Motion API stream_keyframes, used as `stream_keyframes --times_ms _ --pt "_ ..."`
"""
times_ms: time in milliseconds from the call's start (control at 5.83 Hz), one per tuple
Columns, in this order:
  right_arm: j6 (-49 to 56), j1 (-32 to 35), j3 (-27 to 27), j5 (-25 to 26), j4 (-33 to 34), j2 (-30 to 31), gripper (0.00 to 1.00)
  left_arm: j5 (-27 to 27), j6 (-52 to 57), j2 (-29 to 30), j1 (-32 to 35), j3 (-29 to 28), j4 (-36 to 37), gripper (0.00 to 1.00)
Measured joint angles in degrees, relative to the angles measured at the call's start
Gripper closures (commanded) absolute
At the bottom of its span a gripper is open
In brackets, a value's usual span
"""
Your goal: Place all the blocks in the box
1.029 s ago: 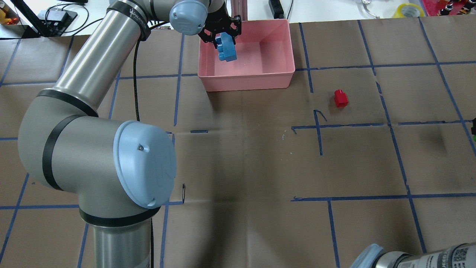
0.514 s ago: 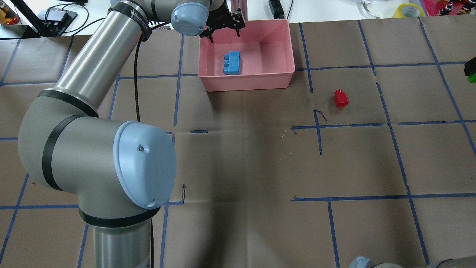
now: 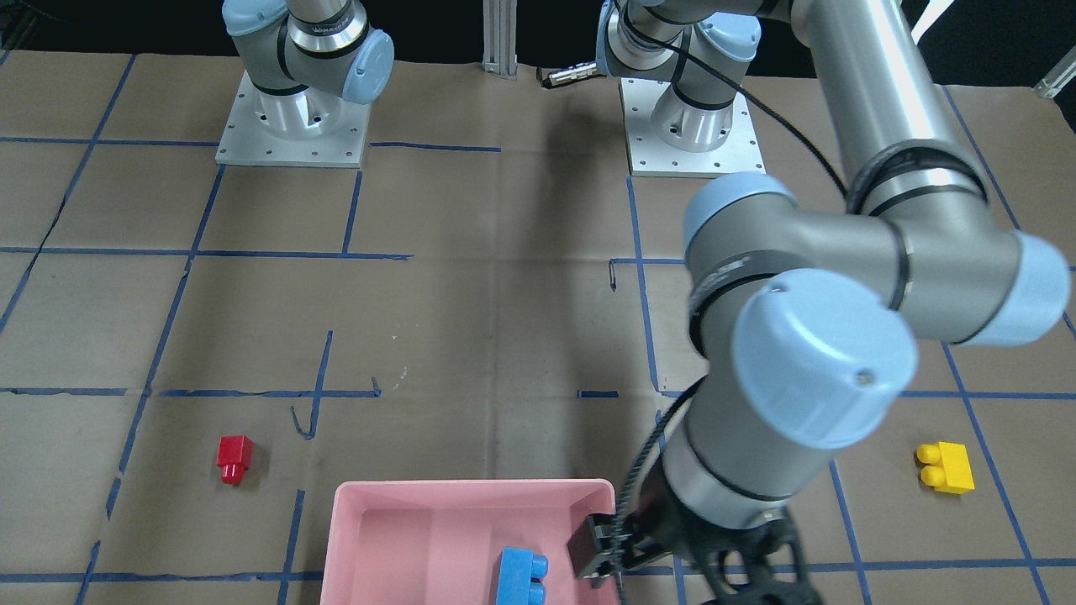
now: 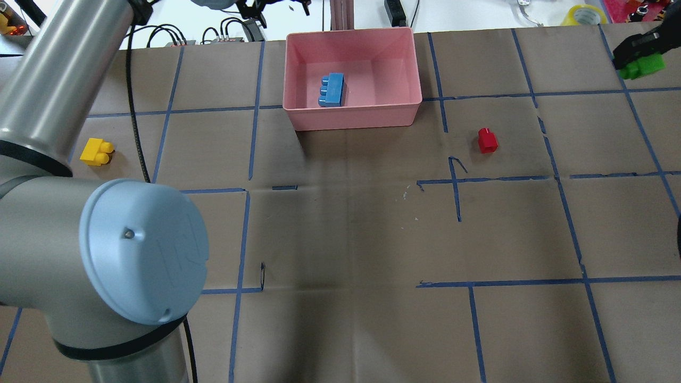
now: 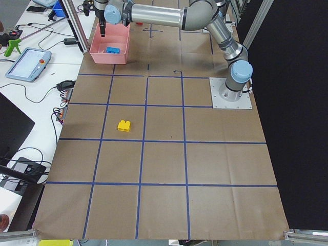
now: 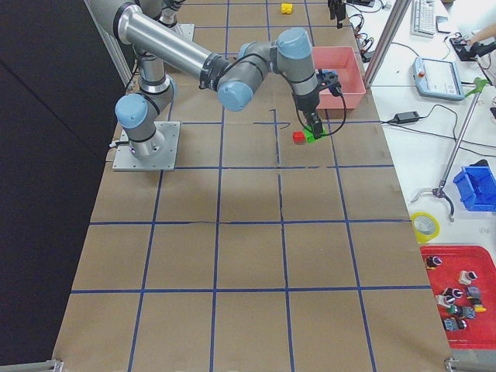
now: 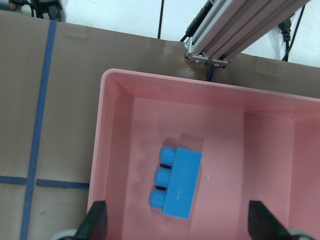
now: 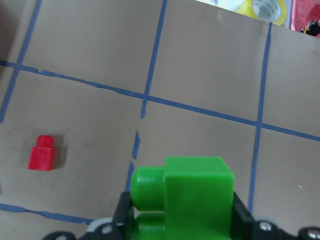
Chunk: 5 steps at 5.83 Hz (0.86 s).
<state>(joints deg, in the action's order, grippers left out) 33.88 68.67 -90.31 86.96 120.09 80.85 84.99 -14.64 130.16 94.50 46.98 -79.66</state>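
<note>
The pink box (image 4: 405, 101) stands at the table's far side, and the blue block (image 4: 332, 90) lies inside it, studs to the left. Beyond the box's far left corner, my left gripper (image 4: 274, 4) hangs open and empty; in the left wrist view its fingers (image 7: 95, 222) straddle the blue block (image 7: 177, 182) from high above. At the far right, my right gripper (image 4: 636, 56) is shut on the green block (image 4: 645, 66), held above the table. The red block (image 4: 487, 140) lies right of the box. The yellow block (image 4: 96, 151) rests at the left.
Brown paper with a blue tape grid covers the table. An aluminium post (image 4: 340, 13) rises just behind the box. Cables and a tape roll (image 4: 584, 14) lie on the white bench beyond. The left arm's elbow (image 4: 106, 250) fills the near left.
The left gripper opened and the blue block dropped into the box; the left arm then swung back and left, uncovering the yellow block. The right gripper carried the green block farther into view.
</note>
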Motion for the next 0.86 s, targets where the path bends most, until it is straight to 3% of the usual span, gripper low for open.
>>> stream_keyframes --times_ms 514,857 --pt "-26.0 17.2 7.7 1.6 -8.1 -2.8 0.94 1.0 19.8 -8.2 -14.0 6.8 -7.8 0.0" --pt "-37.7 26.3 17.4 0.9 -7.7 -12.4 0.94 2.7 30.7 -10.6 -22.5 12.1 -8.2 0.01"
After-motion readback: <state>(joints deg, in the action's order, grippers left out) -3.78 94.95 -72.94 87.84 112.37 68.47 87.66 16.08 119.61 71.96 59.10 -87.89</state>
